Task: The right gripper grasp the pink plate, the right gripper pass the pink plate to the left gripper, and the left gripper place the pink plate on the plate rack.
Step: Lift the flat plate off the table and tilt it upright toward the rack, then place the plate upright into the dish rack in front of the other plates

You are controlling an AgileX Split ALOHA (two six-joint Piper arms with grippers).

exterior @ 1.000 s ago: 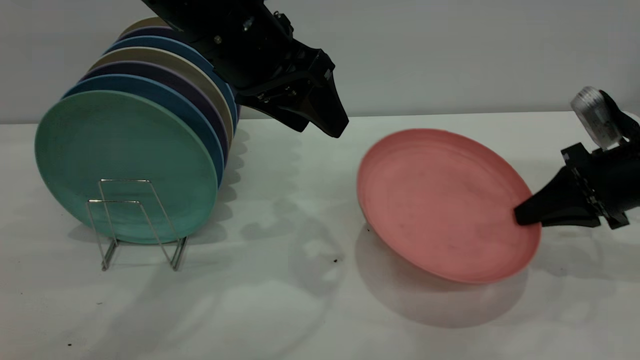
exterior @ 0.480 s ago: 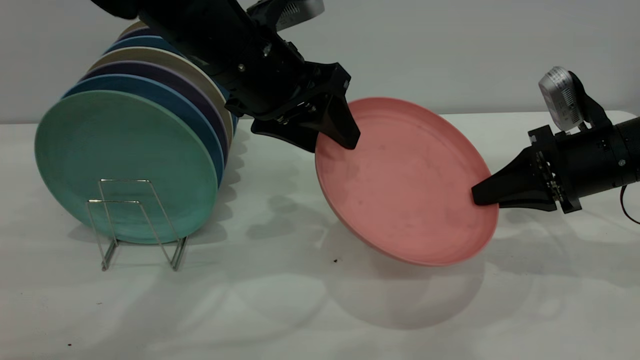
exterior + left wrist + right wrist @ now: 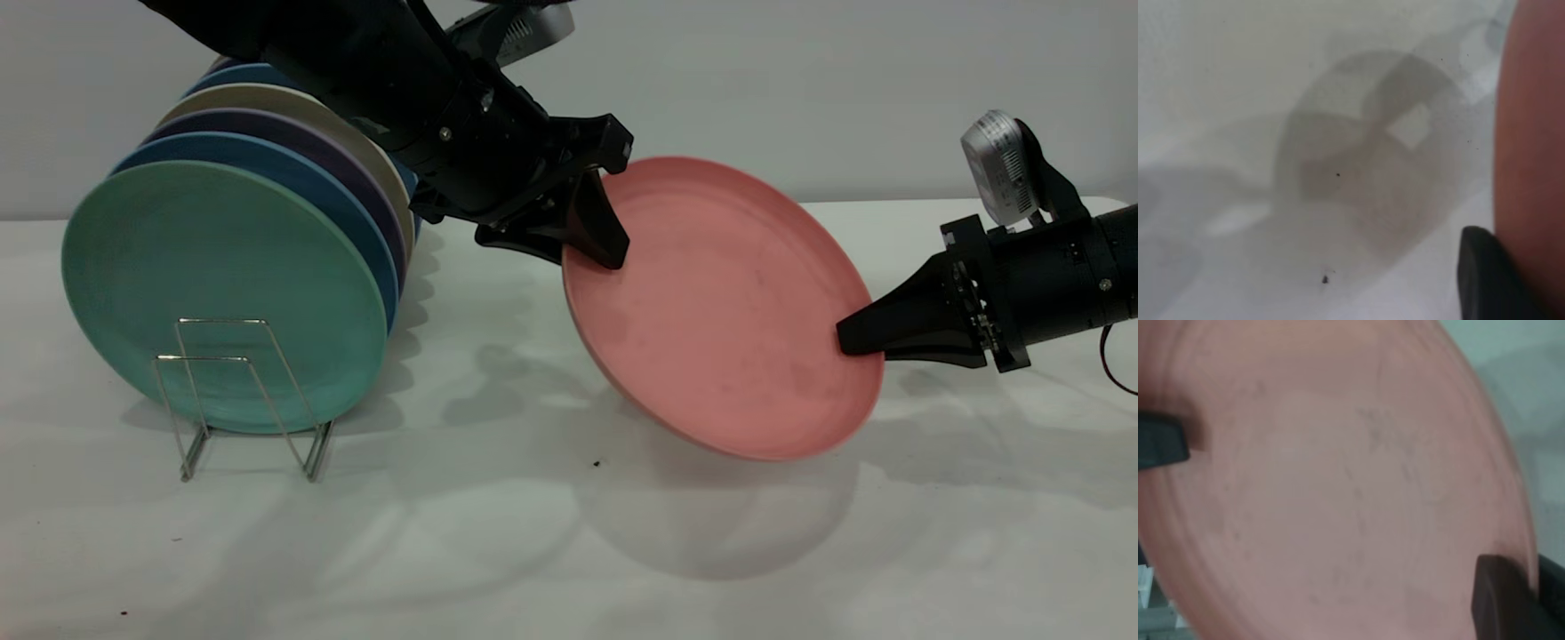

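Note:
The pink plate (image 3: 720, 302) hangs tilted above the table, its face toward the exterior camera. My right gripper (image 3: 845, 342) is shut on its right rim; the right wrist view shows the plate (image 3: 1338, 493) filling the picture with the gripper (image 3: 1535, 587) pinching its edge. My left gripper (image 3: 591, 258) is open and straddles the plate's upper left rim, one finger in front of the face, the other behind. In the left wrist view one finger (image 3: 1488, 280) lies beside the plate's edge (image 3: 1531, 133). The plate rack (image 3: 244, 391) stands at the left.
Several plates stand upright in the rack, a mint-green plate (image 3: 222, 284) foremost with blue, purple and cream ones behind. Two wire loops at the rack's front hold nothing. The left arm reaches over the stacked plates. White table (image 3: 533, 551) lies below.
The right gripper lifted the pink plate off the table and carried it up and left. The left gripper came down and right until its fingers straddled the plate's upper left rim.

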